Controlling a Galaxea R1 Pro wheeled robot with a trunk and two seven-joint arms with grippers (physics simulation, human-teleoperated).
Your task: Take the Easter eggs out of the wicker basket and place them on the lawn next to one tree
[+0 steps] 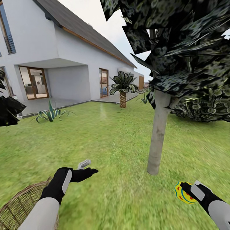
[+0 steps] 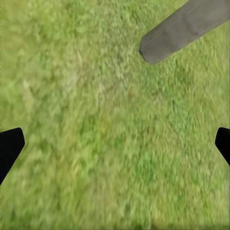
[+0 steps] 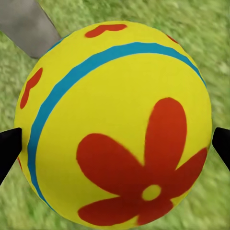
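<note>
You've got an Easter egg [image 1: 182, 193] pinched in your right hand [image 1: 187, 191], and up close it's a beauty: yellow shell, blue band, big red flower, with the dark fingertips [image 3: 8, 149] pressed against both sides of it. You're holding it low above the lawn [image 1: 115, 143], just off to the right of the tree [image 1: 158, 131] with the pale grey trunk, so you're right where you want to be for a drop. Your left hand [image 1: 85, 169] hangs over the grass with its fingers spread wide and nothing between them; its camera looks down on bare turf and the foot of that same grey trunk. The wicker basket [image 1: 17, 209] sits at your lower left, partly hidden behind your left arm, and you can't see inside it from here, so I can't tell you how many eggs are left in there. No egg shows on the grass around the trunk either. My read: this egg is about to go down, and the job is far from wrapped up; expect to go back to the basket for whatever remains. Ease it down close to the trunk so it doesn't roll away.
</note>
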